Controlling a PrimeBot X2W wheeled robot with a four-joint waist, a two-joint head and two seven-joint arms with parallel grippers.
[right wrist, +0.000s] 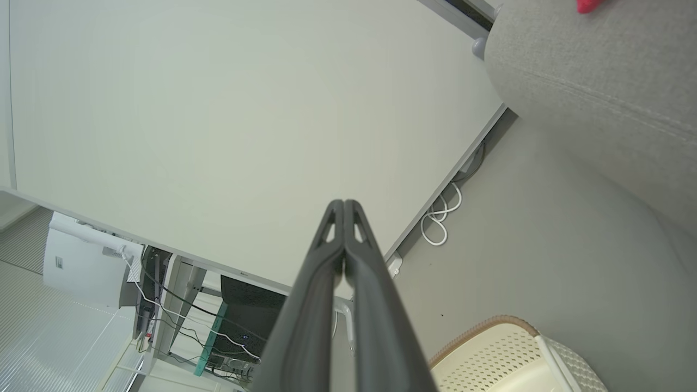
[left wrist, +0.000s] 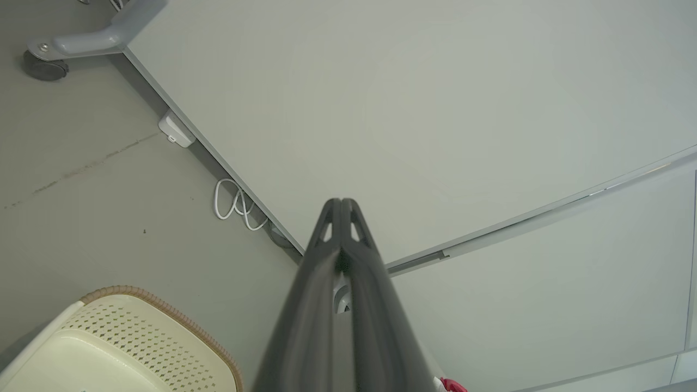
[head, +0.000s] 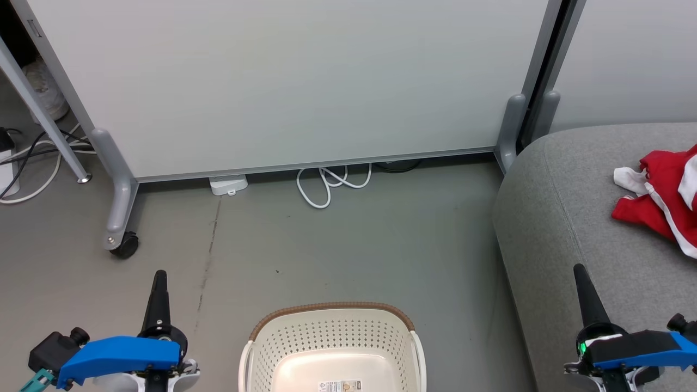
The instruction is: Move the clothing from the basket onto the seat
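The cream perforated basket [head: 332, 348] with a brown rim stands on the floor at the bottom centre, and no fabric shows inside it. Red clothing [head: 661, 198] with white trim lies crumpled on the light-grey seat [head: 572, 218] at the right. My left gripper [head: 159, 275] is shut and holds nothing, left of the basket. Shut too, my right gripper [head: 579, 269] points up over the seat's front part, below the clothing. The basket's corner [left wrist: 130, 337] shows beside my shut left gripper [left wrist: 340, 202] in the left wrist view. The right wrist view has the basket [right wrist: 517, 359], the seat [right wrist: 599, 87] and my shut right gripper [right wrist: 344, 203].
A pale partition panel [head: 283, 81] on grey wheeled feet [head: 117, 218] stands behind the basket. A coiled white cable [head: 326, 185] and a white adapter [head: 228, 185] lie at its base. More cables [head: 32, 158] trail at the far left. Grey floor [head: 354, 245] lies between panel and basket.
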